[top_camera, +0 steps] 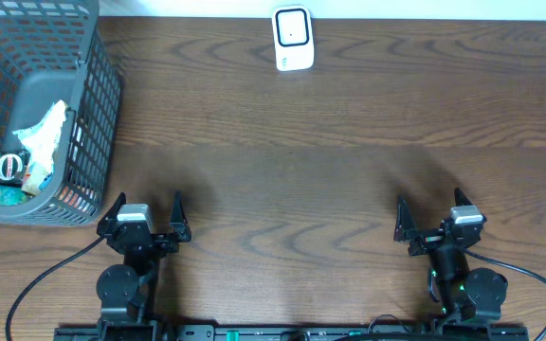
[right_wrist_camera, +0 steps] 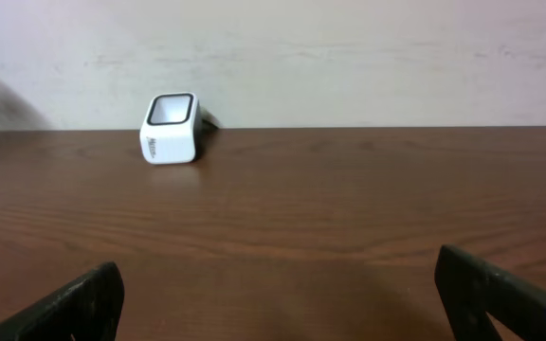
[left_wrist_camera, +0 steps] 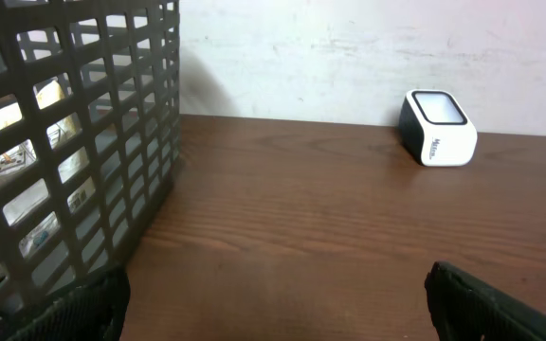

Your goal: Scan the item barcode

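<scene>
The white barcode scanner [top_camera: 292,39] stands at the table's far edge, its dark window facing up; it also shows in the left wrist view [left_wrist_camera: 437,128] and the right wrist view [right_wrist_camera: 171,129]. Several items lie in the grey mesh basket [top_camera: 98,104] at the left: a crumpled white packet [top_camera: 44,137], a small black-and-white round pack [top_camera: 9,168] and a teal pack [top_camera: 3,196]. No barcode is readable. My left gripper [top_camera: 148,201] [left_wrist_camera: 278,308] stands open and empty just right of the basket. My right gripper [top_camera: 429,204] [right_wrist_camera: 282,303] stands open and empty at the near right.
The basket wall [left_wrist_camera: 74,142] fills the left of the left wrist view, close to my left finger. Bare brown wood lies between both grippers and the scanner. A pale wall rises behind the table's far edge.
</scene>
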